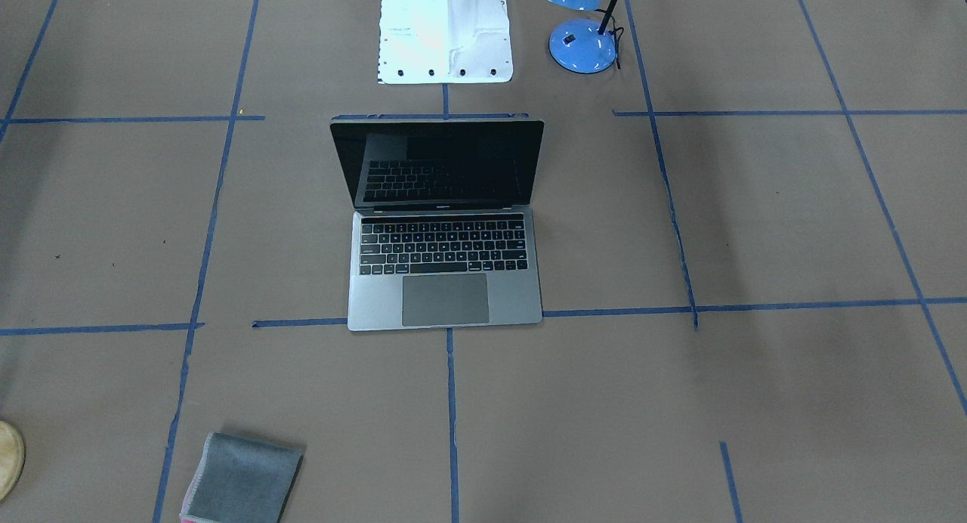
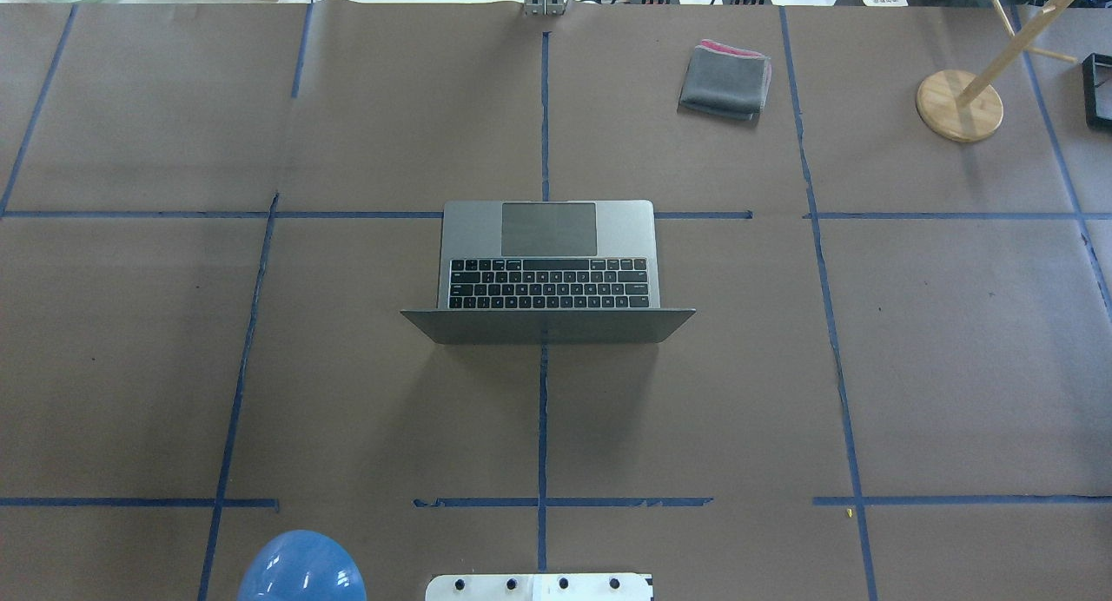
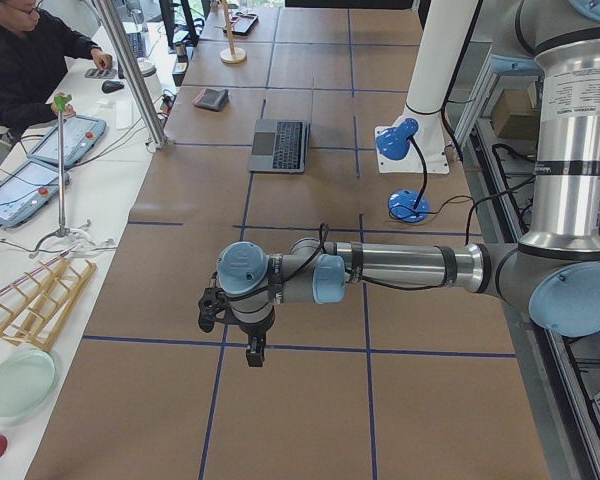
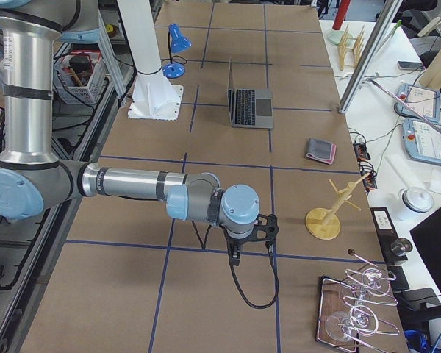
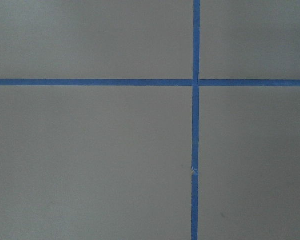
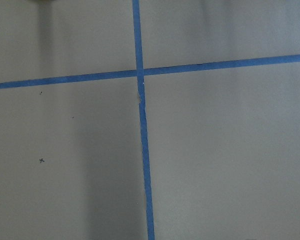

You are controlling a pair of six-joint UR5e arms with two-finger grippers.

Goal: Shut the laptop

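Observation:
The laptop stands open in the middle of the table, its dark screen upright and facing away from the robot base. It also shows in the overhead view, the exterior left view and the exterior right view. My left gripper hangs over the table's left end, far from the laptop. My right gripper hangs over the right end, also far away. I cannot tell whether either is open or shut. Both wrist views show only brown paper and blue tape.
A blue desk lamp stands beside the white robot base. A folded grey cloth lies beyond the laptop to the right. A wooden stand and a black frame sit at the far right.

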